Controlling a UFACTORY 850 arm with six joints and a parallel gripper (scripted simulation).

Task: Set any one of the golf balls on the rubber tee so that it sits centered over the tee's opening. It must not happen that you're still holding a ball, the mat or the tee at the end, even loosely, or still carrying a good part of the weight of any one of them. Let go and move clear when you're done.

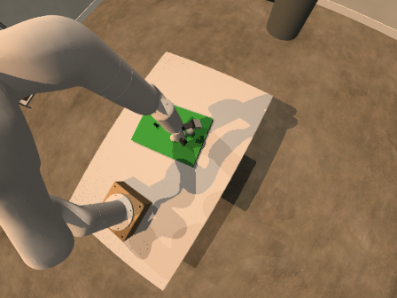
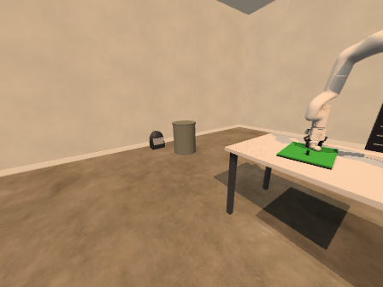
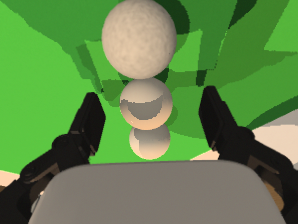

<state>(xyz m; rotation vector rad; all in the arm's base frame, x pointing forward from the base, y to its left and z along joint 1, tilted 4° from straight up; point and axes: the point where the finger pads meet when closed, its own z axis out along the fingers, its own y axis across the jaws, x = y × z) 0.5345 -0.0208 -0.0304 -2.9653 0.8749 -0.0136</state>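
A green mat (image 1: 169, 134) lies on the table, and it also shows in the exterior view (image 2: 308, 155). The small black rubber tee (image 1: 156, 125) stands on the mat's left part, apart from the balls; it also shows in the exterior view (image 2: 308, 152). Three golf balls lie in a row on the mat: a far one (image 3: 139, 39), a middle one (image 3: 146, 102) and a near one (image 3: 149, 140). My gripper (image 3: 150, 102) is open and low over the mat. The middle ball lies between its spread fingers, untouched. The gripper also shows in the overhead view (image 1: 188, 130).
The arm's wooden base block (image 1: 126, 208) is bolted at the table's near end. A grey bin (image 2: 184, 137) and a small dark object (image 2: 156, 139) stand on the floor by the wall. The mat lies in the table's far half.
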